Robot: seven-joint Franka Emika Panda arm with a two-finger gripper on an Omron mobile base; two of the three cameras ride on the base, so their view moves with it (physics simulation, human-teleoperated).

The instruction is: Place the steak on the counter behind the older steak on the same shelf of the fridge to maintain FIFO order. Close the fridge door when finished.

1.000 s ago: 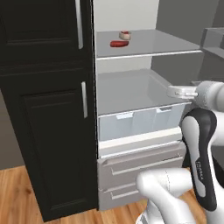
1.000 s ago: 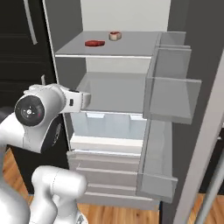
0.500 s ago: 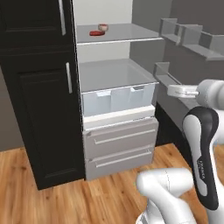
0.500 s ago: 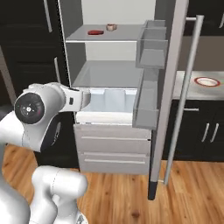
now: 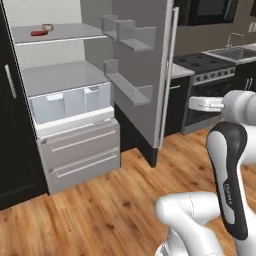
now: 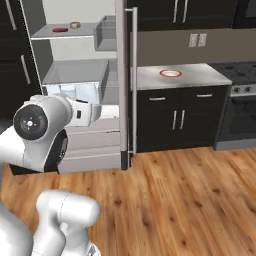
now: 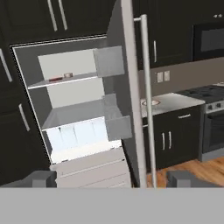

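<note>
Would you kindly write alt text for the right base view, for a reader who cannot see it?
An open fridge stands at left, its door swung out edge-on; two small items, the older steak and the steak, lie on its upper shelf. To the right, a marble counter holds a plate above dark cabinets. The robot's white arm fills the lower left.

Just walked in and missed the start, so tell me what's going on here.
The robot stands back from the fridge, its claw open and empty. The door hangs wide open. Both steaks lie on the upper shelf: the cream-rimmed steak sits slightly behind and to one side of the flat red older steak. The door is not yet closed.
</note>
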